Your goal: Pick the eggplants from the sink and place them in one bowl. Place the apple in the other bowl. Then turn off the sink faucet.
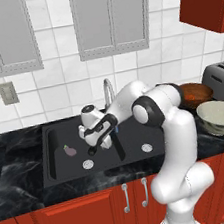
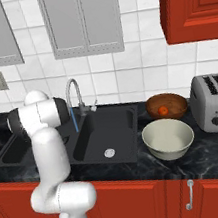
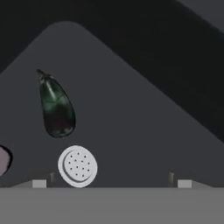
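My gripper (image 1: 93,149) hangs open over the left basin of the black sink (image 1: 58,164), holding nothing. In the hand view, the gripper (image 3: 111,183) has its tips wide apart, and the almost black eggplant (image 3: 56,107) lies on the basin floor beyond the silver drain (image 3: 78,166). The pale purple eggplant (image 3: 3,159) peeks in at the left edge; it lies left of the hand (image 1: 69,151). The red-orange apple (image 2: 163,110) sits in the reddish-brown bowl (image 2: 178,103). The pale bowl (image 2: 168,138) stands empty in front of it. A blue stream runs from the silver faucet (image 2: 73,94).
A silver toaster (image 2: 215,96) stands on the counter right of the bowls. The right basin holds only its drain (image 2: 109,153). Grey wall cabinets (image 1: 110,15) and a red one (image 2: 191,0) hang above; red cabinet doors line the front.
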Motion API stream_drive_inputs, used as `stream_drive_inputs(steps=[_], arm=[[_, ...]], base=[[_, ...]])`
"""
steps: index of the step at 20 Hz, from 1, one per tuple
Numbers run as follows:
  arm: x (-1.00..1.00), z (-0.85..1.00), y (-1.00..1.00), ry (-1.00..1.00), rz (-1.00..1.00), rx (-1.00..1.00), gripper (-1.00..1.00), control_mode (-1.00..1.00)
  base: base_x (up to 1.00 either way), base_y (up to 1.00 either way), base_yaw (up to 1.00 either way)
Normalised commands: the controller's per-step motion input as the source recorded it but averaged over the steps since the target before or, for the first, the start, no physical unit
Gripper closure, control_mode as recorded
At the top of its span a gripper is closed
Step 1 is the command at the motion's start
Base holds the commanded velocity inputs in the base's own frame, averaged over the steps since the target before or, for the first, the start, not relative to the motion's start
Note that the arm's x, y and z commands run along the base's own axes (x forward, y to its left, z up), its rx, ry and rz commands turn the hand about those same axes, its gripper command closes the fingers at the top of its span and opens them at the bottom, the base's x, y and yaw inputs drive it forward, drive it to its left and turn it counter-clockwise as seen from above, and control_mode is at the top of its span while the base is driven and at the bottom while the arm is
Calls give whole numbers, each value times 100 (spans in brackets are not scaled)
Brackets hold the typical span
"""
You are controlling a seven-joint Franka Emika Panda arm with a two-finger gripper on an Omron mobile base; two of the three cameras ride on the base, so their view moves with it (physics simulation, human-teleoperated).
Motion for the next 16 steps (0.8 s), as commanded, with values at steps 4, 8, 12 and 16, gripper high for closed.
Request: stream_drive_inputs(steps=[4,8,12,16], arm=[[39,-30,11,0,-8,0,-100,-100],[39,-31,9,0,-8,0,-100,-100],[37,-34,5,0,-6,0,-100,-100],[35,-34,1,0,-6,0,-100,-100]], base=[[0,0,0],[0,0,0],[0,0,0],[0,0,0]])
